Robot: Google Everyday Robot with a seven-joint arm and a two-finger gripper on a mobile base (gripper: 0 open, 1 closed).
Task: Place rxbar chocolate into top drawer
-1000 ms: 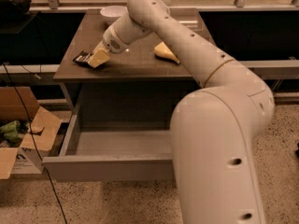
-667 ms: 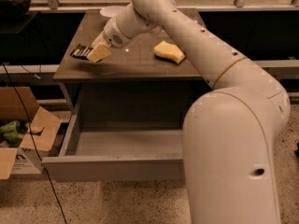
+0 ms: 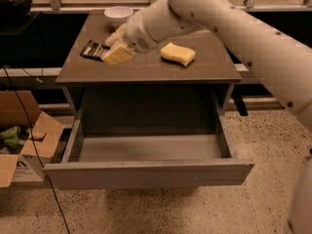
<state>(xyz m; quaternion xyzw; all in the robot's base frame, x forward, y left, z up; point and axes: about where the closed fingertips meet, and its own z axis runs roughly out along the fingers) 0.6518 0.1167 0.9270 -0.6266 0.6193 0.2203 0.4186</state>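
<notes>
The rxbar chocolate (image 3: 94,49), black-wrapped with pale lettering, is at the left of the brown tabletop (image 3: 146,69). My gripper (image 3: 115,45) reaches in from the right and is shut on the bar's right end, with one tan finger (image 3: 118,55) in front of it. The bar is held up above the table surface. The top drawer (image 3: 146,174) is pulled out wide below the table, and its grey inside shows nothing in it.
A yellow sponge (image 3: 178,54) lies right of the gripper on the tabletop. A white bowl (image 3: 118,13) stands at the back. My arm (image 3: 234,28) crosses the upper right. An open cardboard box (image 3: 22,147) and a cable (image 3: 29,126) are on the floor at left.
The arm's bulk has swung up and right out of the foreground, uncovering the open drawer. The gripper with the bar has risen higher above the tabletop.
</notes>
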